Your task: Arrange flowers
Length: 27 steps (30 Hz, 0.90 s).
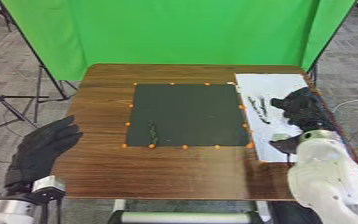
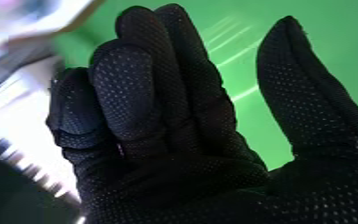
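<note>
Flowers (image 1: 262, 109): thin dark stems, two or so on the sheet and one on the mat; blooms were too small to tell.
Tabletop (image 1: 180, 172): brown, under both mat and sheet.
Mat (image 1: 189, 112): dark, mid-tabletop.
Sheet (image 1: 269, 84): white, right of the mat.
Right hand (image 1: 305, 106): over the sheet's right side, open, thumb well spread from loosely straight fingers, nothing seen in its grip.
Left hand (image 1: 47, 142): off the left edge, open and relaxed, well apart from the sheet.
Sheet stems: just left of the right hand, the nearer hand by far; long axis ran mostly away from the robot, slightly aslant.
Coming move: probably a short leftward shift, then a pinch across that axis.
Mat stem (image 1: 153, 134): near the mat's left front, also pointing away; probably already placed.
</note>
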### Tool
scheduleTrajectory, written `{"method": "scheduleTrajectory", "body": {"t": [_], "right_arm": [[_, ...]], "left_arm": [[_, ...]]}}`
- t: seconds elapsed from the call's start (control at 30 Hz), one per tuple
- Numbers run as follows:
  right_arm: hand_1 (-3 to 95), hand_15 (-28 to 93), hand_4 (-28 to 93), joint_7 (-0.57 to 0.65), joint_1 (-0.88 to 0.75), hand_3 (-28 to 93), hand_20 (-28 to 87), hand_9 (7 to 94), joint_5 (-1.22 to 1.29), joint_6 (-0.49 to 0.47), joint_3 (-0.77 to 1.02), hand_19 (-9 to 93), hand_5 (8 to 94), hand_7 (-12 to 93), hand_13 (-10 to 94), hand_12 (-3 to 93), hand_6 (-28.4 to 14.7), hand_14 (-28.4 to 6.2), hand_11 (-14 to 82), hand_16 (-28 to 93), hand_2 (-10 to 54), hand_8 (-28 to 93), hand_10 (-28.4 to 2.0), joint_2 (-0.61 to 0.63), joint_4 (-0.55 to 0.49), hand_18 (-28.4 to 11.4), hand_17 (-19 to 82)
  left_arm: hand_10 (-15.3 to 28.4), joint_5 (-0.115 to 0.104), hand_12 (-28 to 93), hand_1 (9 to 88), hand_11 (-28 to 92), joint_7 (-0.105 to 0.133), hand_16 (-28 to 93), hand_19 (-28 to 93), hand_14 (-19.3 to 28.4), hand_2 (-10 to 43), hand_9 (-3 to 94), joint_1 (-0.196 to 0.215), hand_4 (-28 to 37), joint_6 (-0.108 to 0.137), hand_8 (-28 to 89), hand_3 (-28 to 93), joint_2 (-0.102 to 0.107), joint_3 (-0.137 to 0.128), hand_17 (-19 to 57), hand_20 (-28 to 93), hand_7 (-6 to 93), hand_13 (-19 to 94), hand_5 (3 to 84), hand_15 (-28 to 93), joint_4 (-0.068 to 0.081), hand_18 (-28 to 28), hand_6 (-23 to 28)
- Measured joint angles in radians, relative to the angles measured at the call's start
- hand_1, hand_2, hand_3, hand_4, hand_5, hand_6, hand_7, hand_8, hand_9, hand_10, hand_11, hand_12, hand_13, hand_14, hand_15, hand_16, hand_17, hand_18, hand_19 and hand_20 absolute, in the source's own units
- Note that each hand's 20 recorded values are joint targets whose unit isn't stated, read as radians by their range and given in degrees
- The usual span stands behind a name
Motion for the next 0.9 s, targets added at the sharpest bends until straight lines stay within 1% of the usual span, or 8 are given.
{"method": "scheduleTrajectory", "body": {"t": [0.1,0.17,0.27,0.37,0.53,0.63,0.77,0.9], "right_arm": [[29.7,74,-22,0.038,-0.096,79,24,65.8,-0.013,0.001,0.096,93,68.4,23,65,20.4,-9.1,-14.8,38.8,18,0.0,-10,-21.4,0.01,0.006,-20.3,46],[30.1,76,-22,0.066,-0.147,79,27,64.8,-0.037,0.001,0.135,93,68.1,23,65,22.1,-9.4,-14.3,44.4,19,-0.4,-10,-21.6,0.014,0.016,-20.2,47],[30.3,77,-22,0.1,-0.201,79,29,64.0,-0.098,0.0,0.156,93,67.6,23,66,23.1,-10.1,-13.9,48.6,19,-0.9,-10,-21.7,0.018,0.038,-20.0,48],[30.5,78,-22,0.117,-0.234,79,31,63.5,-0.143,-0.007,0.161,93,67.3,21,66,23.2,-10.7,-13.9,50.0,19,-1.4,-10,-21.9,0.019,0.06,-20.0,48],[31.6,78,-23,0.139,-0.24,78,31,62.1,-0.14,-0.032,0.163,93,66.6,19,66,23.1,-11.9,-14.0,50.7,19,-2.7,-10,-22.8,0.019,0.087,-20.0,49],[31.9,78,-23,0.15,-0.227,78,31,62.3,-0.133,-0.041,0.163,93,66.4,17,66,21.3,-12.4,-14.1,47.6,19,-2.9,-9,-23.1,0.02,0.106,-19.9,49],[32.5,78,-23,0.164,-0.203,78,30,62.7,-0.126,-0.041,0.157,93,66.6,17,66,20.7,-12.5,-14.3,46.5,19,-3.6,-9,-22.8,0.025,0.132,-19.3,49],[32.8,78,-23,0.175,-0.178,78,30,63.0,-0.122,-0.041,0.146,93,66.7,16,66,20.5,-12.7,-14.3,46.0,18,-3.8,-9,-22.9,0.028,0.154,-19.2,50]], "left_arm": [[20.9,-0.002,10,26.5,34,0.003,-14,58,26.7,4.0,36.5,-0.004,-21.5,0.002,-10,82,0.006,0.01,-10.0,6,17.6,22,41.8,60,0.0,21.4,11.4],[20.9,-0.003,10,26.5,34,0.007,-14,58,26.7,3.9,36.5,-0.007,-21.5,0.003,-10,82,0.011,0.018,-10.0,6,17.6,22,41.8,60,0.001,21.4,11.5],[21.0,-0.004,10,26.4,34,0.01,-14,58,26.7,3.9,36.4,-0.014,-21.5,0.003,-10,82,0.017,0.029,-10.0,6,17.6,22,41.8,61,0.002,21.4,11.5],[21.0,-0.004,10,26.4,34,0.01,-14,58,26.7,3.9,36.4,-0.024,-21.5,0.003,-10,82,0.019,0.037,-10.1,6,17.5,22,41.8,61,0.003,21.4,11.5],[21.0,-0.004,10,26.4,34,0.009,-14,58,26.7,3.9,36.4,-0.041,-21.5,0.003,-10,82,0.021,0.047,-10.1,6,17.6,22,41.9,61,0.004,21.4,11.5],[21.0,-0.004,10,26.4,34,0.009,-14,58,26.7,4.0,36.4,-0.046,-21.5,0.003,-10,82,0.021,0.051,-10.1,6,17.6,22,41.9,61,0.004,21.4,11.5],[21.0,-0.004,10,26.4,34,0.008,-14,58,26.8,4.0,36.4,-0.051,-21.5,0.003,-10,82,0.021,0.06,-10.1,6,17.6,22,41.9,61,0.006,21.4,11.5],[20.9,-0.004,10,26.4,33,0.008,-14,58,26.7,3.9,36.4,-0.054,-21.5,0.003,-10,82,0.02,0.062,-10.1,6,17.6,22,41.9,61,0.006,21.4,11.5]]}}
